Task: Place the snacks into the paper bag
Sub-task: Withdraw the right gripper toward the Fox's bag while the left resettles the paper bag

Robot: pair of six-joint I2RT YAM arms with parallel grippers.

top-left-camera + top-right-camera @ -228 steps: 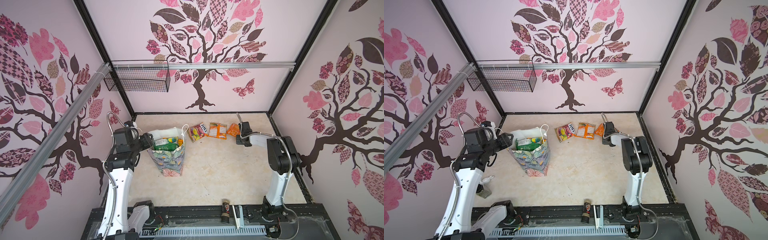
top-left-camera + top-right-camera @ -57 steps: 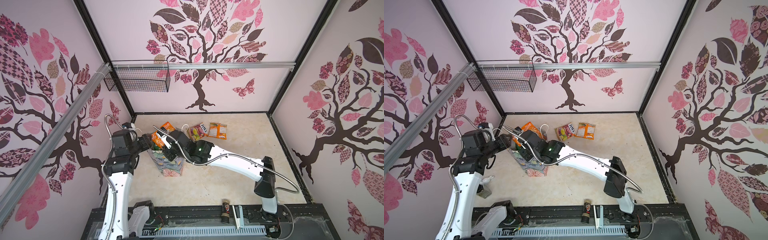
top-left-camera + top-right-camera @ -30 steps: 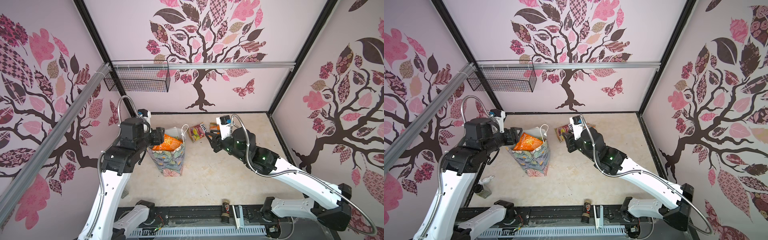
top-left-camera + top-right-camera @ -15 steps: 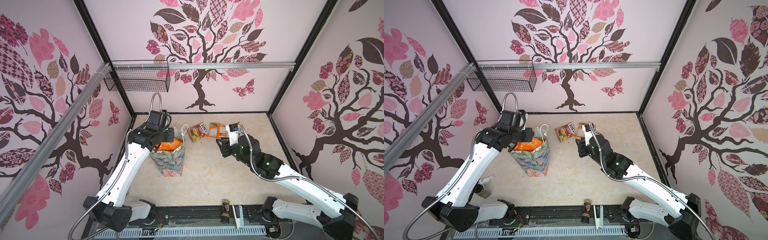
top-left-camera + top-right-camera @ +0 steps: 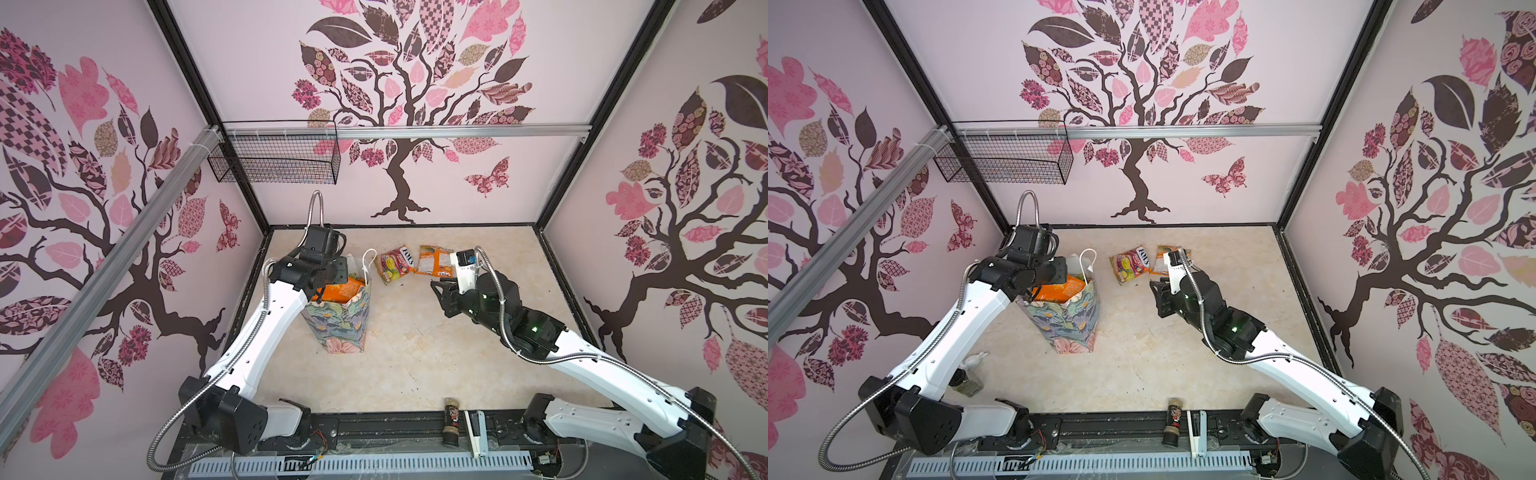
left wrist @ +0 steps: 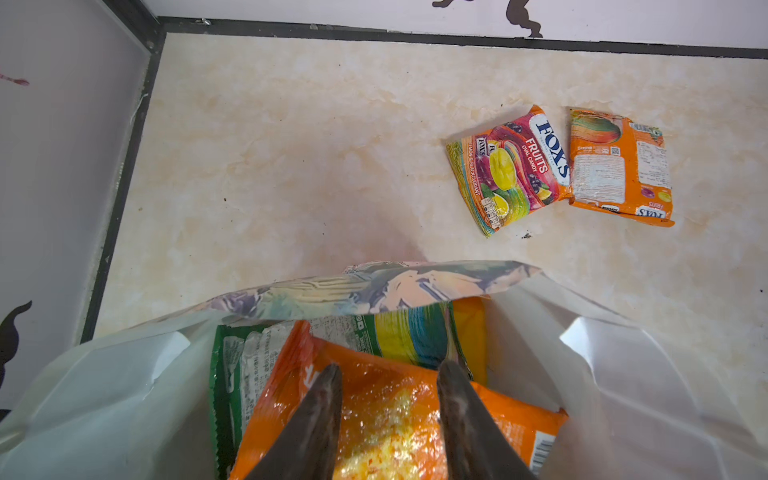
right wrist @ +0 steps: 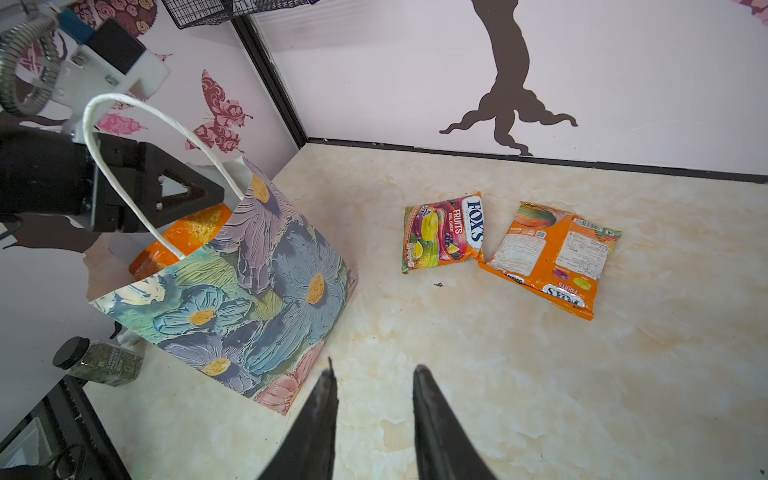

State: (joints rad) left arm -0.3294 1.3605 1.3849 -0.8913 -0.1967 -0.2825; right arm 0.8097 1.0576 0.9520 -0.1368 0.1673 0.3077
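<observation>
The paper bag [image 5: 340, 328] [image 5: 1067, 324] stands upright left of centre, its mouth open. An orange snack packet [image 6: 395, 415] [image 5: 340, 291] lies on top inside it, over a green one [image 6: 232, 374]. My left gripper [image 6: 389, 372] is open at the bag's mouth, fingers apart just over the orange packet. Two snacks lie on the floor at the back: a FOX'S packet [image 5: 395, 264] [image 7: 442, 230] and an orange packet [image 5: 434, 262] [image 7: 548, 257]. My right gripper [image 7: 374, 372] [image 5: 436, 286] is open and empty above the floor, in front of those two.
A black wire basket [image 5: 276, 160] hangs on the back-left wall. A dark jar [image 5: 451, 415] and a white stapler-like object [image 5: 476, 428] lie at the front edge. A spice jar [image 7: 99, 361] and a white figurine [image 5: 976, 359] stand left of the bag.
Over the last second my left arm swung from beside the bag to over its mouth and its jaws narrowed. The right gripper shifted slightly right and stayed open.
</observation>
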